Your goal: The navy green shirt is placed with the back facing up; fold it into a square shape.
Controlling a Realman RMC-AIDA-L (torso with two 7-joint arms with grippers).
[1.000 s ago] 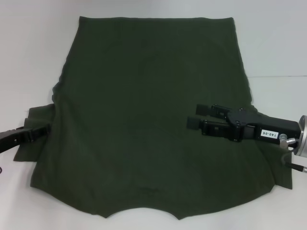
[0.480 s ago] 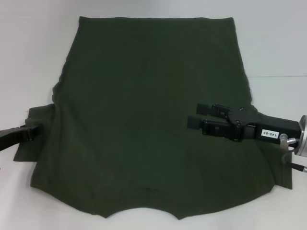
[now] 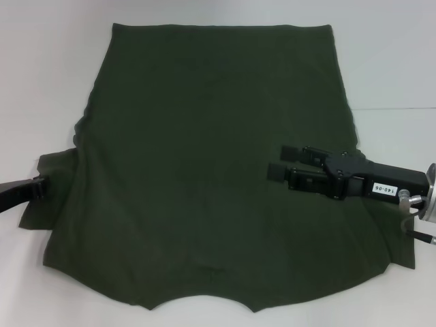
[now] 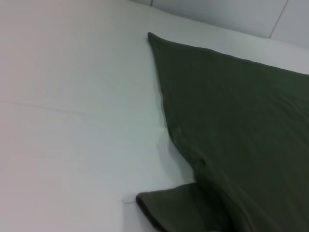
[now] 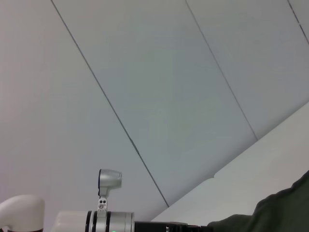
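Observation:
The navy green shirt [image 3: 204, 157] lies flat on the white table, with its hem far from me and its collar edge near me. My right gripper [image 3: 279, 163] hovers over the shirt's right side. It points left, open and empty. My left gripper [image 3: 35, 188] is at the left edge of the head view, beside the left sleeve [image 3: 49, 204]. The left wrist view shows the shirt's side [image 4: 241, 121] and the sleeve [image 4: 169, 208]. The right wrist view shows only a corner of shirt fabric [image 5: 289, 203].
The white table [image 3: 48, 82] shows on both sides of the shirt and behind it. The right sleeve [image 3: 402, 238] sticks out under my right arm. A white wall with seams [image 5: 159, 96] fills the right wrist view, with the left arm [image 5: 106, 217] low in it.
My left gripper has drawn back to the left, to the sleeve's outer edge. My right gripper has sunk slightly. The shirt has not moved.

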